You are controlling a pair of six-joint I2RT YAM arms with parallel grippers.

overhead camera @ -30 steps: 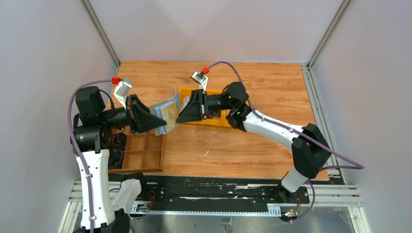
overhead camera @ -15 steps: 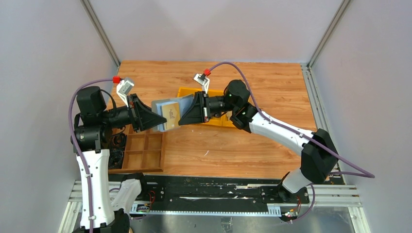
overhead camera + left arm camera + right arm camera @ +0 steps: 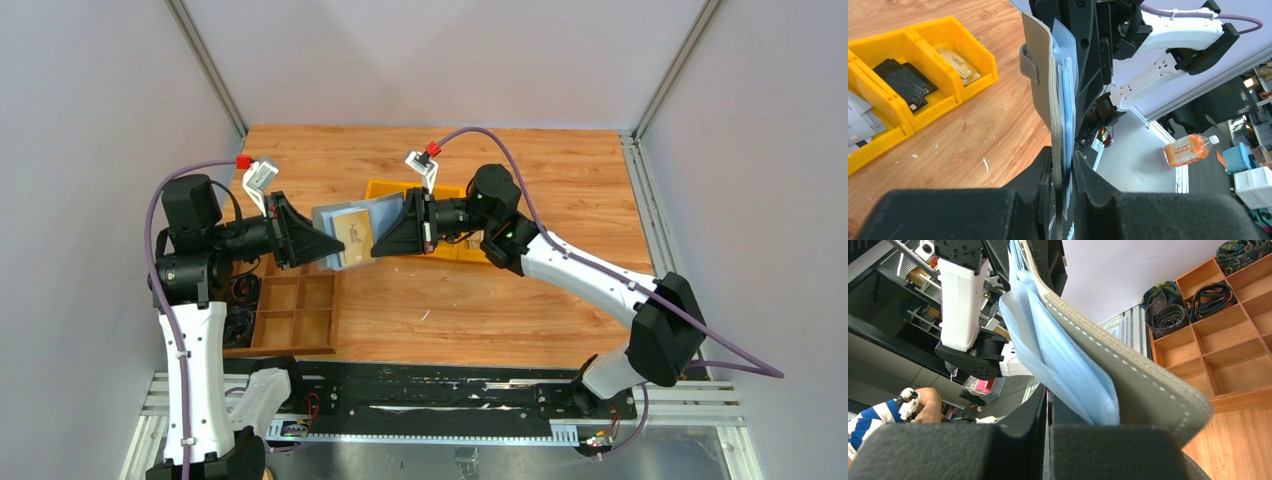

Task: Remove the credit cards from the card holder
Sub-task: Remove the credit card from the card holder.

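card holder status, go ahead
Left gripper shut on card holder, aloft. Right gripper shut at its blue sleeves, card grip unclear. Tan card not yet out. Nothing blocking.

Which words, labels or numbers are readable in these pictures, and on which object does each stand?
"VIP": black flat card in the yellow plastic bin.
Label on the orange bottle: blurred, unreadable.
Tan card in the grey-blue folding card holder: dark marking, too small to read.

Grey card holder (image 3: 1040, 100) (pale blue pockets), yellow bins (image 3: 933, 107), tan credit card (image 3: 355, 235)
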